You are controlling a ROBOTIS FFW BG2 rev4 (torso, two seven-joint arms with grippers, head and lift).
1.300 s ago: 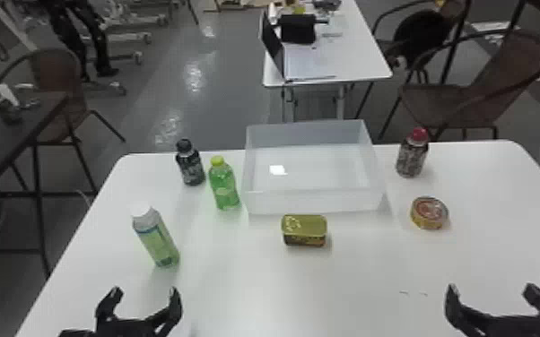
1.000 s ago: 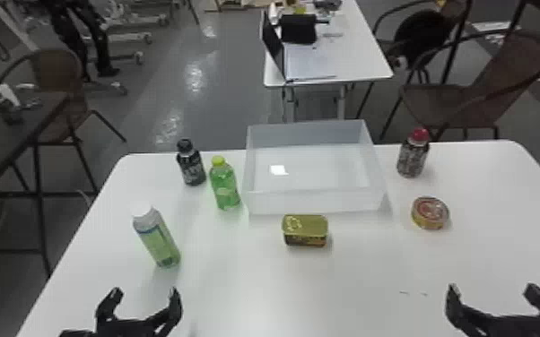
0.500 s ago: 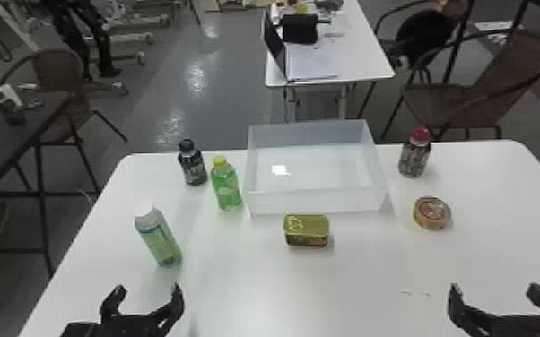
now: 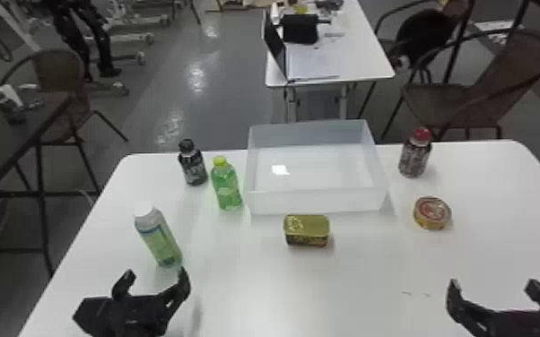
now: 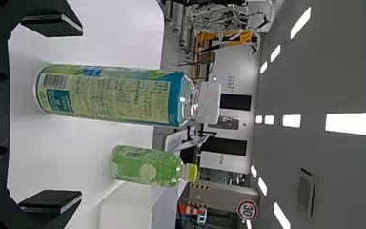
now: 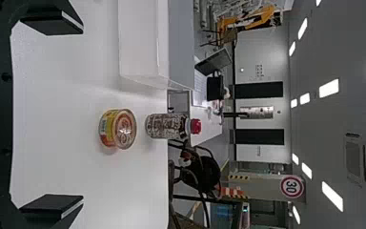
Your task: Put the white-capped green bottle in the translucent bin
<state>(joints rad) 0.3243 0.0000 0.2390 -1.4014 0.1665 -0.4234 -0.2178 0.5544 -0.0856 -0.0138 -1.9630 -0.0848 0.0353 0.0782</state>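
Ceiling lights [image 5: 355,124] — floor [image 4: 195,78] glare

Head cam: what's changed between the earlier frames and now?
The left gripper has moved forward, closer to the white-capped green bottle. The right gripper has stayed put. Nothing gripped or let go. Bottle, translucent bin and the other items on the table look unmoved.

In the head view, the bottom edge cuts off the white table [image 4: 372,278], the black left tool [image 4: 156,270] and the black right tool [image 4: 493,284]. Print on the oblong gold metal tin [image 4: 307,224] is blurred there. Both wrist views crop the translucent plastic bin [image 4: 316,202].
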